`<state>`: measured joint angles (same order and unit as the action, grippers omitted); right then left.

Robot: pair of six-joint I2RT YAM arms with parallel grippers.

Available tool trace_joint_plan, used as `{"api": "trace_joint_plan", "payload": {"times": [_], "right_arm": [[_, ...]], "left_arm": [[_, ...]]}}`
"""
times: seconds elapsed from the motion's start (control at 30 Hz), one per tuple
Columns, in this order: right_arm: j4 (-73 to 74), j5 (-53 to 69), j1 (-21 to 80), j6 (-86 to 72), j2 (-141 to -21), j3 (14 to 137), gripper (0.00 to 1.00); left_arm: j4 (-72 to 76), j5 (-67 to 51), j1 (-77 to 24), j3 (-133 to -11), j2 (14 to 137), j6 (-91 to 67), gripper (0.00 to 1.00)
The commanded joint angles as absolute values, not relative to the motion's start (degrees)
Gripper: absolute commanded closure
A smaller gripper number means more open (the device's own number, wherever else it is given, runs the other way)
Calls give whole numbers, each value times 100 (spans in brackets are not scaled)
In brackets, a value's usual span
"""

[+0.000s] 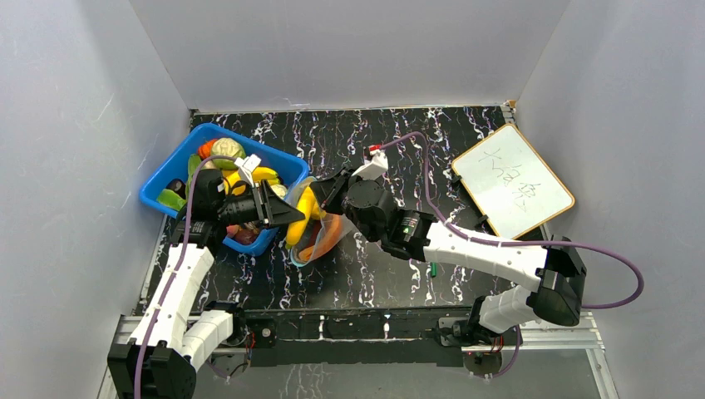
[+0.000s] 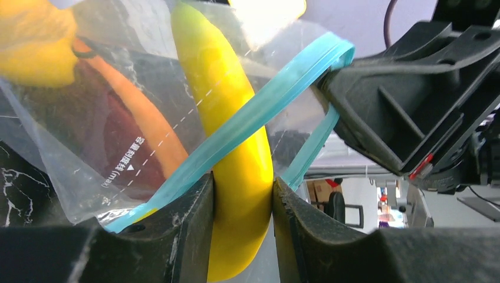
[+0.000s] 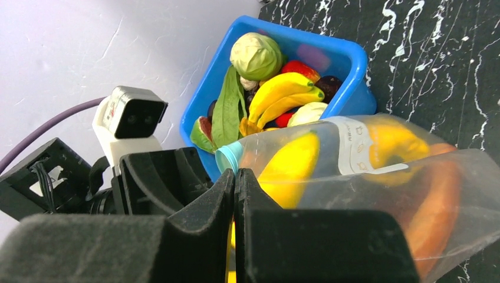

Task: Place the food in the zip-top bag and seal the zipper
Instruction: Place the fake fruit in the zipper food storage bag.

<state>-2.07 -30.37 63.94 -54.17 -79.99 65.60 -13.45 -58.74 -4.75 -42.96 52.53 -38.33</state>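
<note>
Clamping a yellow banana [image 2: 233, 112], the left hand [image 2: 243, 191] holds it in the mouth of the clear bag [image 2: 88, 153]. Opposite, the right hand [image 3: 234, 177] pinches the blue zipper [image 2: 266, 99].

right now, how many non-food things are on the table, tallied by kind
blue bin: 1
zip-top bag: 1
whiteboard: 1
green pen: 1
total: 4
</note>
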Motion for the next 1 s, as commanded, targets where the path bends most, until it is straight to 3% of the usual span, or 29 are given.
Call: {"api": "trace_joint_plan", "payload": {"times": [0.0,0.37,0.73,0.9,0.97], "right_arm": [[-786,-2871,6379,-5692,-7932,6436,100],[-725,-3005,6376,-6223,-8139,6662,100],[-667,-2660,6376,-6486,-8081,6734,100],[-569,-2694,6380,-6557,-7904,6542,100],[-544,-2788,6381,-6525,-7841,6513,100]], "left_arm": [[-554,-5543,-527,-4211,5196,-4684,87],[283,-5045,-669,-3965,5133,-5762,85],[-247,-4425,-699,-3905,5190,-5282,84],[-574,-4302,-694,-3985,5012,-5075,74],[-614,-4230,-694,-3984,4905,-5079,63]]}}
